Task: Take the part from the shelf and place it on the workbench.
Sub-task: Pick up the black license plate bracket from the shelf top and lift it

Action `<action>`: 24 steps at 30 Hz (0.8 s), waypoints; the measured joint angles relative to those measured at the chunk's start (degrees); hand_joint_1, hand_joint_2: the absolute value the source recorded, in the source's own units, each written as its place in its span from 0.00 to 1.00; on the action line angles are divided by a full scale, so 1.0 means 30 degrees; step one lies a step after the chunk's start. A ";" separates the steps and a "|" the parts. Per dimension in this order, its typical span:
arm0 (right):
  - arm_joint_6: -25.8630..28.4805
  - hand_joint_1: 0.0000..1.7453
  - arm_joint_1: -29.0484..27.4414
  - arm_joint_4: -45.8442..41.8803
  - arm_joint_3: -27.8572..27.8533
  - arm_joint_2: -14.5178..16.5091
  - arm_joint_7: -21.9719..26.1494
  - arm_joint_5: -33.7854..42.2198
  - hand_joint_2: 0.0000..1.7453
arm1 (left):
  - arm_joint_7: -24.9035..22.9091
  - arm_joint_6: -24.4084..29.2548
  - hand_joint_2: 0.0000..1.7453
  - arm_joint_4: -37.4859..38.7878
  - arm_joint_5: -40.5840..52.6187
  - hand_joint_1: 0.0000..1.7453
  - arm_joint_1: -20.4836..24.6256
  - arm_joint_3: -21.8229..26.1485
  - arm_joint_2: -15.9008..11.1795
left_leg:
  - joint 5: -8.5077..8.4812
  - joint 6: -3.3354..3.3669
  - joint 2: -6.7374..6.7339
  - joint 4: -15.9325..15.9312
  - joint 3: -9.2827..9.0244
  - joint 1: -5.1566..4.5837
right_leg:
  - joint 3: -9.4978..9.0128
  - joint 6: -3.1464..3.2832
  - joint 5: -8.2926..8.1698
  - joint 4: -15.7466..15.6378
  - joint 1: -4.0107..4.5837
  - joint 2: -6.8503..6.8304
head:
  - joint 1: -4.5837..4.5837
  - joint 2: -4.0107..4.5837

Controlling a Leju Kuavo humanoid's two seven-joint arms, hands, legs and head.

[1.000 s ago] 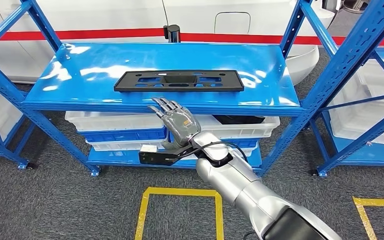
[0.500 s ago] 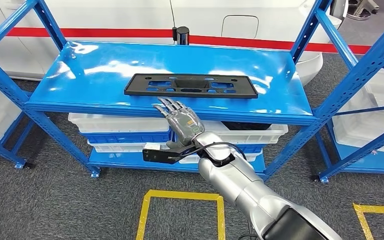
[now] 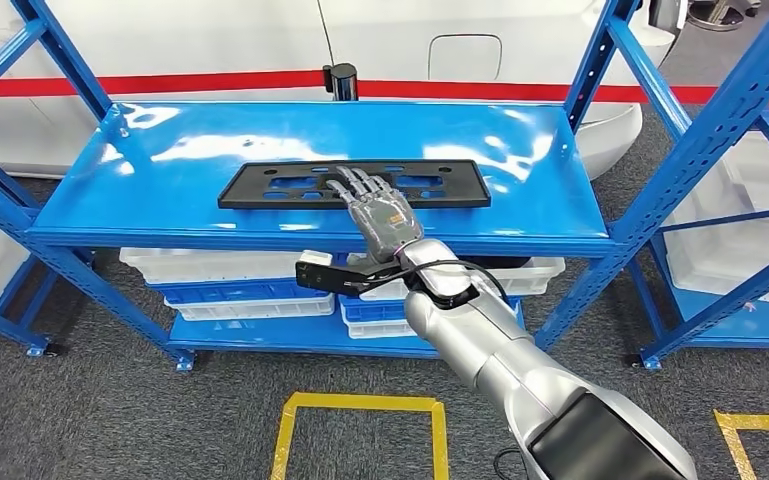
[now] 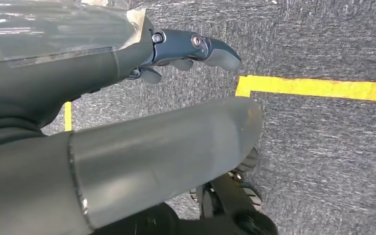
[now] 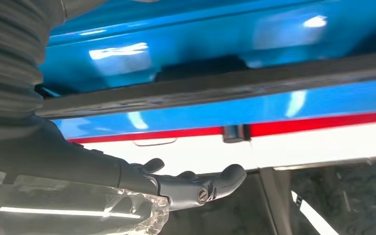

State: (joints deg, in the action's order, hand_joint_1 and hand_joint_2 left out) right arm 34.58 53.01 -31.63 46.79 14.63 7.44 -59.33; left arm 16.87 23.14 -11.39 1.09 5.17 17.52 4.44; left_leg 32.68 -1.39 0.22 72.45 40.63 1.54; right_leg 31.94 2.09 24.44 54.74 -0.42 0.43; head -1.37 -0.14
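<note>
R robot hand (image 3: 380, 212), fingers spread and holding nothing, is hovering over the part's (image 3: 260, 187) mid near edge, long axis lying crosswise on shelf (image 3: 110, 195).

- The right arm (image 3: 505, 360) reached forward and up, its right hand (image 3: 380, 212) held flat over the part (image 3: 260, 187), fingers (image 3: 360, 183) apart and extended, holding nothing.
- The left hand (image 4: 127, 122) hung low, far from the part, fingers (image 4: 195, 49) loosely extended, holding nothing.
</note>
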 joint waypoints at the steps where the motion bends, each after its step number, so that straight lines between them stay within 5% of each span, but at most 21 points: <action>1: 0.0002 0.00 0.0050 0.0131 -0.0078 -0.0002 -0.0173 -0.0080 1.00 | -0.0024 0.0000 0.00 0.0000 0.0042 0.00 0.0005 0.0000 -0.0007 | -0.0554 -0.0001 -0.0009 -0.0406 0.0035 0.0015 | -0.0097 -0.0012 0.0081 0.0003 0.0013 0.0022 | -0.0013 0.0000; 3: 0.0004 0.00 0.0240 0.0343 -0.0283 -0.0007 -0.0405 -0.0162 1.00 | -0.0073 0.0002 0.00 0.0000 0.0102 0.00 0.0034 0.0000 -0.0024 | -0.2210 0.0080 -0.0026 -0.2840 -0.0840 0.0035 | -0.0320 -0.0115 0.0259 0.0006 0.0025 0.0073 | -0.0026 0.0000; 5: 0.0000 0.00 0.0563 0.0575 -0.0470 -0.0036 -0.0566 -0.0235 1.00 | -0.0149 0.0002 0.00 0.0000 0.0191 0.00 0.0132 0.0000 -0.0027 | -0.3064 0.0237 -0.0026 -0.4908 -0.1814 -0.0027 | -0.0405 -0.0298 0.0436 0.0051 0.0170 0.0116 | -0.0020 0.0002; 10: -0.0015 0.00 0.0909 0.0951 -0.0870 -0.0157 -0.0718 -0.0383 1.00 | -0.0266 -0.0026 0.00 0.0000 0.0295 0.00 0.0308 -0.0005 0.0012 | -0.3039 0.0842 -0.0013 -0.5630 -0.2290 -0.0120 | -0.0079 -0.0752 0.0888 0.0596 0.0252 0.0088 | 0.0059 -0.0002; 13: -0.0091 0.00 0.0846 0.1091 -0.0967 -0.0308 -0.0712 -0.0432 1.00 | -0.0277 -0.0098 0.00 0.0000 0.0326 0.00 0.0370 -0.0005 0.0022 | -0.2958 0.1142 -0.0033 -0.5733 -0.2467 -0.0110 | 0.1966 -0.0735 0.2117 0.4206 0.0121 0.0046 | 0.0157 -0.0005; 15: -0.0095 0.00 0.0631 0.1224 -0.0993 -0.0433 -0.0703 -0.0479 1.00 | -0.0288 -0.0126 0.00 0.0000 0.0362 0.00 0.0369 -0.0005 0.0025 | -0.2812 0.1171 0.0008 -0.5721 -0.2592 -0.0120 | 0.3306 -0.0889 0.2441 0.6161 0.0027 0.0043 | 0.0191 -0.0003; 17: -0.0069 0.00 0.0499 0.1343 -0.1038 -0.0510 -0.0689 -0.0521 1.00 | -0.0304 -0.0149 0.00 0.0000 0.0383 0.00 0.0345 -0.0005 0.0045 | -0.2607 0.1079 0.0059 -0.5700 -0.2830 -0.0109 | 0.3144 -0.1253 0.1524 0.5059 -0.0084 0.0017 | 0.0217 0.0000; 19: -0.0053 0.00 0.0497 0.1437 -0.1113 -0.0536 -0.0652 -0.0530 1.00 | -0.0308 -0.0169 0.00 0.0000 0.0383 0.00 0.0350 -0.0005 0.0062 | -0.2351 0.0902 0.0085 -0.5674 -0.3103 -0.0127 | 0.1906 -0.1494 0.0113 0.2134 -0.0128 -0.0077 | 0.0250 0.0002; 21: -0.0042 0.00 0.0504 0.1521 -0.1197 -0.0541 -0.0599 -0.0492 1.00 | -0.0308 -0.0173 0.00 0.0000 0.0381 0.00 0.0379 -0.0005 0.0062 | -0.2125 0.0677 0.0090 -0.5673 -0.3261 -0.0169 | 0.1108 -0.1342 -0.0551 0.0472 -0.0051 -0.0146 | 0.0271 0.0000; 24: -0.0013 0.00 0.0502 0.1614 -0.1346 -0.0535 -0.0499 -0.0413 1.00 | -0.0306 -0.0175 0.00 0.0000 0.0375 0.00 0.0386 -0.0005 0.0060 | -0.1926 0.0354 0.0052 -0.5721 -0.3372 -0.0092 | 0.0903 -0.0889 -0.0566 0.0209 -0.0072 -0.0123 | 0.0248 -0.0004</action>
State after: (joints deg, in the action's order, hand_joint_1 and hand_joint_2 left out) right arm 34.54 54.51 -26.79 42.75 13.03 5.94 -60.57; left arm 15.96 22.62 -11.39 2.21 6.32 17.51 4.62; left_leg 26.90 -0.33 0.38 55.29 30.52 1.26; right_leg 34.65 -0.58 22.74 55.37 -0.64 0.06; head -0.63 -0.15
